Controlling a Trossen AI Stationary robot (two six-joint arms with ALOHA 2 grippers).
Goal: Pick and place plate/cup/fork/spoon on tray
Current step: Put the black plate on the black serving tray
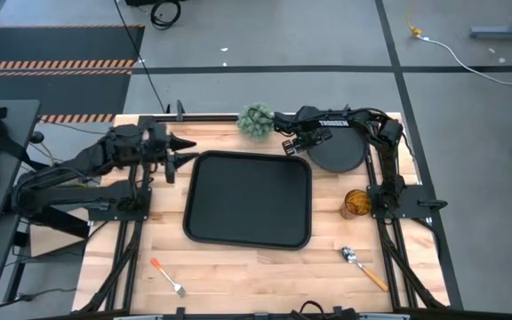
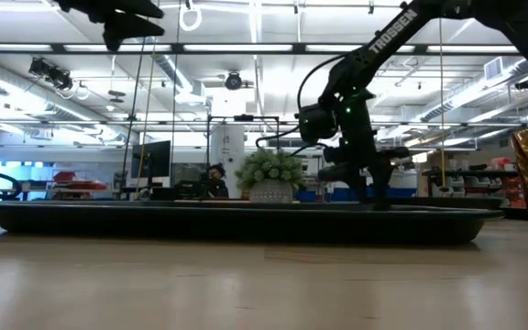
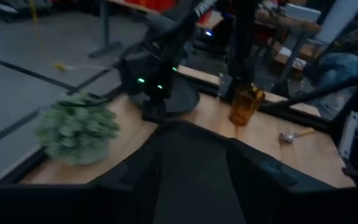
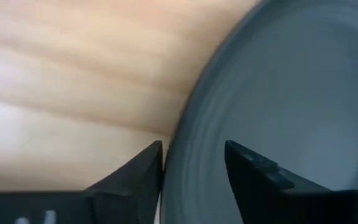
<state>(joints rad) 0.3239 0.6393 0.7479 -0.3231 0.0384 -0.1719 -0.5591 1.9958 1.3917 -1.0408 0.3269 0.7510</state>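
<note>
Right gripper (image 4: 191, 165) down at plate (image 1: 339, 151) rim, 1 o'clock off tray (image 1: 249, 197); fingers narrowly apart, straddling rim, not clamped. Risk: thin rim slips out, plate skids on table (image 1: 256, 267). Left gripper (image 1: 183, 151) at tray's 10 o'clock, fingers spread, empty.

We were in a robotics lab or industrial workshop hall: beyond the wooden counter (image 1: 265, 267) we saw a wide grey concrete floor (image 1: 265, 36) marked with dark lines and an orange-and-black hazard-striped mat (image 1: 56, 62), with cables (image 1: 469, 62) trailing across it. Looking level across the counter, we found a high open ceiling with long strip lights (image 2: 246, 48), exposed ducts and hanging gear, and workstations with monitors (image 2: 154, 160) where a person (image 2: 216, 181) sat. Metal frames bolted to the counter carried two dark robot arms (image 1: 78, 169).
</note>
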